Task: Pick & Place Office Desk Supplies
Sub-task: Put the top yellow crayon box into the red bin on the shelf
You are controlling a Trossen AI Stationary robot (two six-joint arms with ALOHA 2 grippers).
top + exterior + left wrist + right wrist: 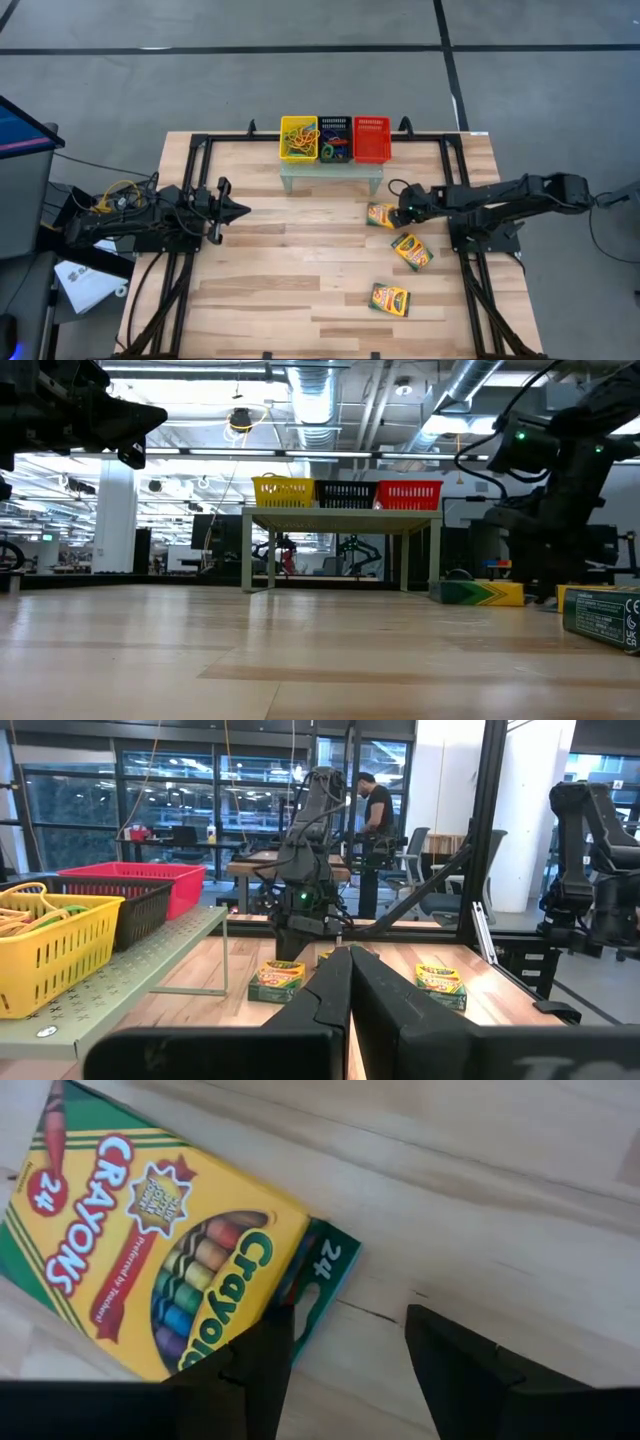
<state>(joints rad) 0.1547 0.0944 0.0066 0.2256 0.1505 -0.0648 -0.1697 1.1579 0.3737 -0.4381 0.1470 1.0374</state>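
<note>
Three yellow-and-green crayon boxes lie flat on the table's right half: one (380, 215) nearest the shelf, one (411, 250) in the middle, one (389, 299) nearest the near edge. Rubber bands (300, 138) fill the yellow basket, and a few (333, 150) lie in the black one. My right gripper (404, 212) hovers open over the right end of the first box (150, 1260), one finger (270, 1355) by its green end flap (325, 1275), the other (450, 1360) over bare wood. My left gripper (238, 210) waits shut, raised above the table's left half.
A pale green shelf (330, 172) at the far edge carries the yellow (286, 125), black (334, 125) and red (371, 138) mesh baskets. Black frame rails (190, 180) run along the table's sides. Bare wood lies between the two arms (300, 250). A person (378, 805) stands in the room beyond.
</note>
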